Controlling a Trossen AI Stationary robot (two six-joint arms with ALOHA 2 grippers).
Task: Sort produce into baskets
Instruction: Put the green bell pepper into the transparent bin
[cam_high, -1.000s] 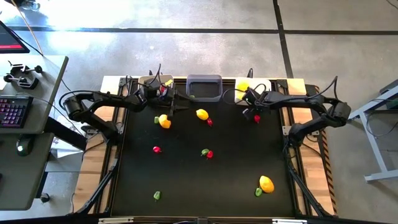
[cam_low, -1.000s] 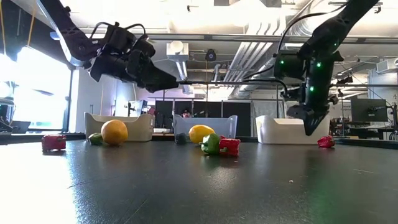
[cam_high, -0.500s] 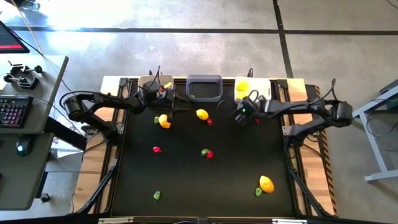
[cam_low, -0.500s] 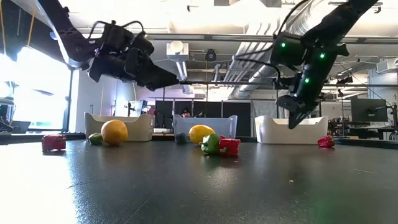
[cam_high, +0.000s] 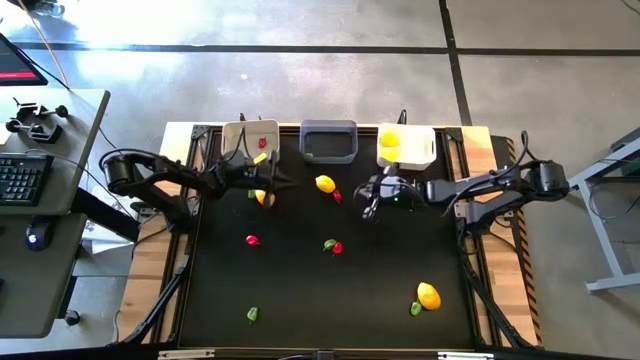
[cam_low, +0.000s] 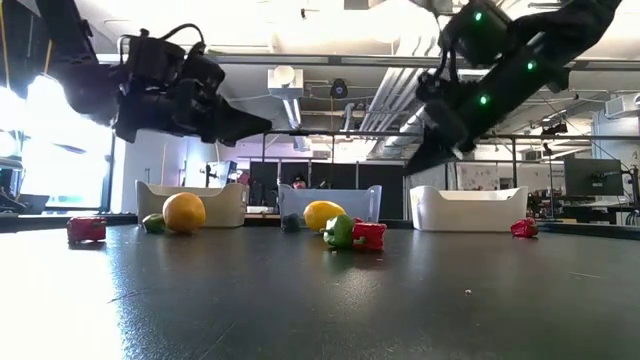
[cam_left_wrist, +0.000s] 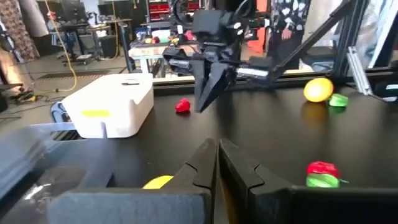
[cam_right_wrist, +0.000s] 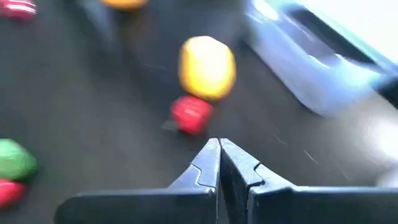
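The right gripper (cam_high: 372, 205), fingers pressed together and empty, hangs just beside the small red piece (cam_right_wrist: 191, 114) and lemon (cam_high: 324, 183) in front of the grey basket (cam_high: 328, 140); the red piece looks light, hard, and likely to roll, so it is best pinched across its middle.

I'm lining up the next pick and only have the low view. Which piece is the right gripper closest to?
Observer: From above, the right gripper hangs just right of the red piece that lies beside the yellow lemon.
Operator: Is it open?
Observer: No. Its wrist view shows the fingers shut with nothing between them.
Operator: Where is the left one?
Observer: From above, the left gripper hangs right beside the orange piece, in front of the cream basket.
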